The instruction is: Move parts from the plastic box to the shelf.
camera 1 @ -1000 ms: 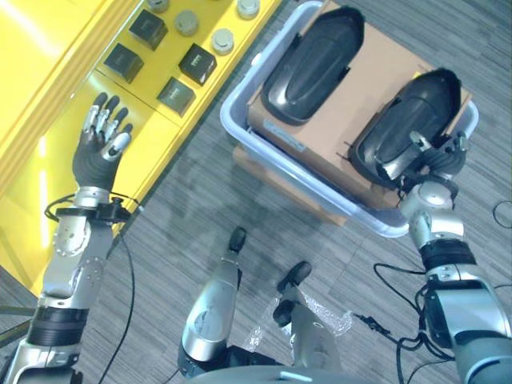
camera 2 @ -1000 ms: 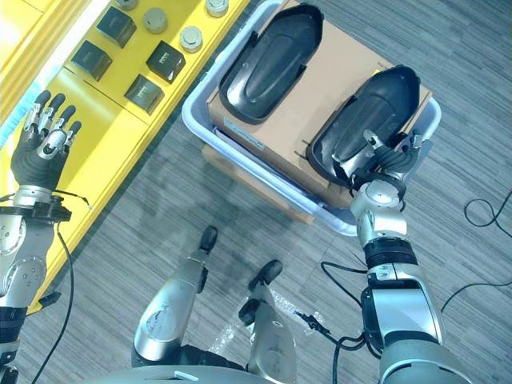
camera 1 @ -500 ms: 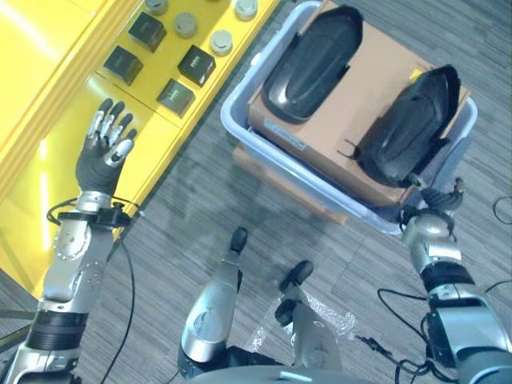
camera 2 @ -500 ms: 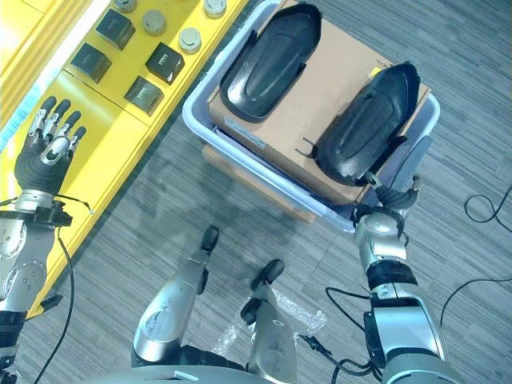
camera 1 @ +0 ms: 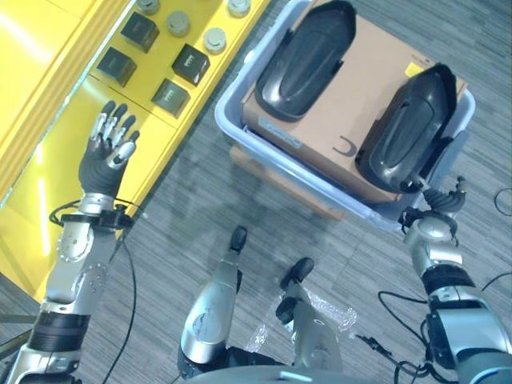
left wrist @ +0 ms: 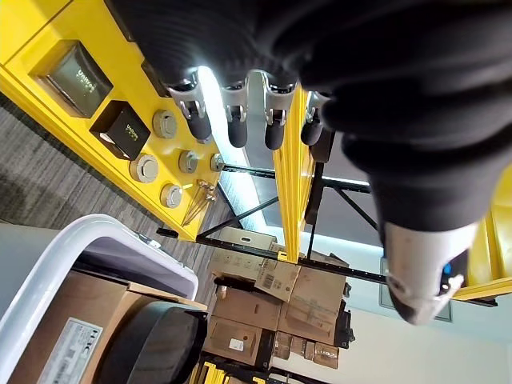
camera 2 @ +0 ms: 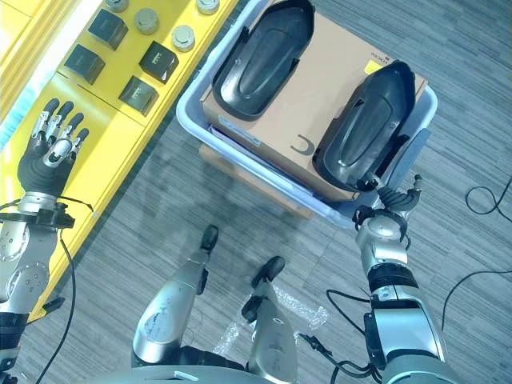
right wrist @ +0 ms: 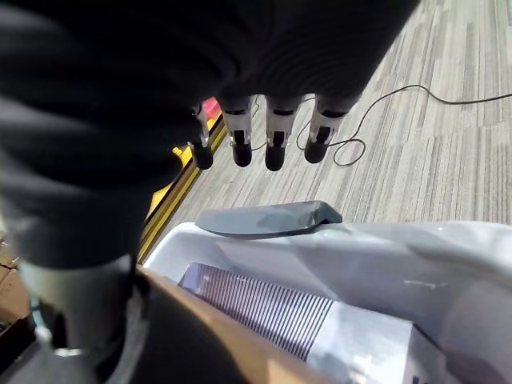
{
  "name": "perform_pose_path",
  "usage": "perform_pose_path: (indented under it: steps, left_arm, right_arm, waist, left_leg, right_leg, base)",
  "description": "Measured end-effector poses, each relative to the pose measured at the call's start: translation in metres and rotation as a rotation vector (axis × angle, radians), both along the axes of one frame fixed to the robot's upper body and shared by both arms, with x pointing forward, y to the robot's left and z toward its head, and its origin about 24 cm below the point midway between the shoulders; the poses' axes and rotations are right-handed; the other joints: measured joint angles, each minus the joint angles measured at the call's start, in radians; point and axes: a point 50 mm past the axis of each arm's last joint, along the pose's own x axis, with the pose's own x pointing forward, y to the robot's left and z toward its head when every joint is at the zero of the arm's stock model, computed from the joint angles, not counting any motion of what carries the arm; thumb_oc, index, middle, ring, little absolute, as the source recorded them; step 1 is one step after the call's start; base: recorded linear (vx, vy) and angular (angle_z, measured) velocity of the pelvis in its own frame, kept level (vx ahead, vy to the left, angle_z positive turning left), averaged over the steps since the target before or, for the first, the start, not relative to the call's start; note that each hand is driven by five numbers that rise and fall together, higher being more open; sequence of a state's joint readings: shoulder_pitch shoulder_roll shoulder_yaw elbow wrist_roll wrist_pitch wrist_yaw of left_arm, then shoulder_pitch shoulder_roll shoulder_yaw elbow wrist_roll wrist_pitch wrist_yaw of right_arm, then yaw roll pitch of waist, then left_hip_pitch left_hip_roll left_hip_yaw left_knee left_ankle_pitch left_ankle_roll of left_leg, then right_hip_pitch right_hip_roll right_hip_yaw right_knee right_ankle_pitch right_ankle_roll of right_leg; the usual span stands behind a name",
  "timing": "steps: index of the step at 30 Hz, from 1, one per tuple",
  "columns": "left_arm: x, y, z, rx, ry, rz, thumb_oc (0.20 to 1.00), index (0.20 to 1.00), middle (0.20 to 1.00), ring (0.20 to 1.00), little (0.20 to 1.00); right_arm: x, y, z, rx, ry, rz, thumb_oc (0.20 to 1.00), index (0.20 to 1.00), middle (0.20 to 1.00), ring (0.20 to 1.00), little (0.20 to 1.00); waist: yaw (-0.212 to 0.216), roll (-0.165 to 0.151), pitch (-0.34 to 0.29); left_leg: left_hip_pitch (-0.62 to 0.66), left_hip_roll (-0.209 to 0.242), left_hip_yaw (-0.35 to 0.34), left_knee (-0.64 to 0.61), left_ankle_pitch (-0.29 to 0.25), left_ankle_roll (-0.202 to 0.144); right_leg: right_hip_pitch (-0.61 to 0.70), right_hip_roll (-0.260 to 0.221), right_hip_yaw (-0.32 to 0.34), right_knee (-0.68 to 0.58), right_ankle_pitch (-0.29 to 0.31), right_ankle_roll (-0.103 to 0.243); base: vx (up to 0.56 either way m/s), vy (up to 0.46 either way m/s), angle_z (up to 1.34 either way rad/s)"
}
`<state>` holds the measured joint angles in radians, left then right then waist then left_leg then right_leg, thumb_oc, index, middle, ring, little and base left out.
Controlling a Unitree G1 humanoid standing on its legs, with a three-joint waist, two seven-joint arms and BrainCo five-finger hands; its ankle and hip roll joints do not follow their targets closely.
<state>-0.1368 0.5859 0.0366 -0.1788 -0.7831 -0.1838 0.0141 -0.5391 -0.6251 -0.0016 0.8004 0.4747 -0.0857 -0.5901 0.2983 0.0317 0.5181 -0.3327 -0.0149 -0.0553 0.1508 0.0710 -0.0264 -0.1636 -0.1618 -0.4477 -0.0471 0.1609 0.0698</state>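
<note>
The pale plastic box [camera 1: 240,76] holds a brown carton [camera 1: 376,64], and two black moulded parts lie on top of it: one on the left [camera 1: 304,60], one on the right [camera 1: 408,128]. The yellow shelf [camera 1: 48,160] stretches along the left side. Over it my left hand [camera 1: 108,148] is raised, open, with its fingers [left wrist: 238,120] straight and nothing in them. My right hand [camera 1: 442,202] is just outside the box's near right corner, below the right part. It is open and empty, its fingers [right wrist: 274,144] straight above the box's rim [right wrist: 320,240].
On the shelf beyond my left hand sit small black boxes [camera 1: 190,62] and grey round parts [camera 1: 214,38]. The plastic box rests on another carton [camera 1: 264,172] on grey carpet. Stacked cartons [left wrist: 264,304] stand far behind the shelf.
My right hand has come off the right black part and drawn back outside the box's near rim. That part stays on the carton. My left hand has hardly moved.
</note>
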Motion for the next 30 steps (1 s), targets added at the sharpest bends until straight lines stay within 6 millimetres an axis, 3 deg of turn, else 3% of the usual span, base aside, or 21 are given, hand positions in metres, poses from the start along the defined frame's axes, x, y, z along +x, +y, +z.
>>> perform_pose_path:
  steps: [5,10,16,24,25,26,27,30]
  left_arm:
    - [0.000,0.000,0.000,-0.001,-0.002,0.002,1.000,1.000,1.000,1.000,1.000]
    - [0.002,-0.001,0.005,-0.001,-0.020,-0.004,1.000,1.000,1.000,1.000,1.000]
    - [0.002,-0.001,0.005,-0.011,-0.018,-0.008,1.000,1.000,1.000,1.000,1.000]
    - [0.003,-0.004,0.002,-0.014,-0.004,-0.025,1.000,1.000,1.000,1.000,1.000]
    - [0.003,-0.006,0.000,-0.012,0.001,-0.034,1.000,1.000,1.000,1.000,1.000]
    - [0.003,-0.006,-0.001,-0.012,0.003,-0.037,1.000,1.000,1.000,1.000,1.000]
    - [0.002,-0.009,-0.002,-0.012,0.005,-0.045,1.000,1.000,1.000,1.000,1.000]
    - [0.002,-0.008,-0.003,-0.013,0.005,-0.042,1.000,1.000,1.000,1.000,1.000]
  right_arm:
    - [0.011,0.005,0.019,0.007,-0.076,0.016,1.000,1.000,1.000,1.000,1.000]
    - [0.027,0.014,0.055,0.013,-0.181,0.055,1.000,1.000,1.000,1.000,1.000]
    - [0.025,0.012,0.042,0.037,-0.103,0.043,1.000,1.000,1.000,1.000,1.000]
    - [0.014,0.001,0.007,0.051,0.059,0.004,1.000,1.000,1.000,1.000,1.000]
    - [0.012,0.000,0.005,0.049,0.072,0.002,0.580,0.580,0.580,0.580,0.580]
    - [0.010,-0.001,0.000,0.050,0.089,0.000,0.344,0.344,0.344,0.344,0.344]
    - [0.010,-0.001,-0.001,0.047,0.093,0.007,0.200,0.200,0.200,0.200,0.200]
    - [0.011,-0.002,0.001,0.050,0.071,0.024,0.200,0.200,0.200,0.200,0.200]
  waist:
    - [0.002,0.021,0.000]
    - [0.005,0.025,0.002]
    - [0.010,0.026,0.002]
    - [0.003,0.026,0.002]
    - [0.001,0.026,0.002]
    - [0.001,0.026,0.002]
    - [0.001,0.025,0.002]
    - [0.002,0.025,0.002]
  left_leg:
    - [-0.001,-0.008,-0.001,0.000,0.000,0.000]
    - [-0.008,-0.010,-0.002,0.000,0.002,0.003]
    - [-0.008,-0.012,-0.003,0.000,0.002,0.003]
    - [-0.011,-0.010,-0.004,0.001,0.004,0.005]
    - [-0.011,-0.010,-0.005,0.001,0.004,0.005]
    - [-0.011,-0.010,-0.005,0.001,0.004,0.005]
    - [-0.011,-0.010,-0.006,0.001,0.004,0.006]
    - [-0.013,-0.012,-0.007,0.001,0.004,0.006]
  right_leg:
    - [-0.001,-0.008,-0.003,0.005,-0.003,0.004]
    - [-0.016,-0.012,-0.005,0.030,-0.009,0.008]
    - [-0.017,-0.015,-0.009,0.039,-0.016,0.011]
    - [-0.032,-0.016,-0.004,0.062,-0.028,0.018]
    - [-0.033,-0.018,-0.004,0.066,-0.029,0.018]
    - [-0.034,-0.018,-0.004,0.068,-0.030,0.018]
    - [-0.035,-0.023,-0.005,0.073,-0.032,0.017]
    - [-0.045,-0.025,-0.004,0.093,-0.041,0.018]
  base:
    - [0.01,0.009,0.02]
    - [0.00,0.004,0.03]
    - [0.00,0.006,0.03]
    - [0.00,-0.001,-0.01]
    - [0.00,0.000,0.00]
    - [0.00,0.000,0.00]
    - [0.00,0.000,0.00]
    - [0.00,0.000,0.00]
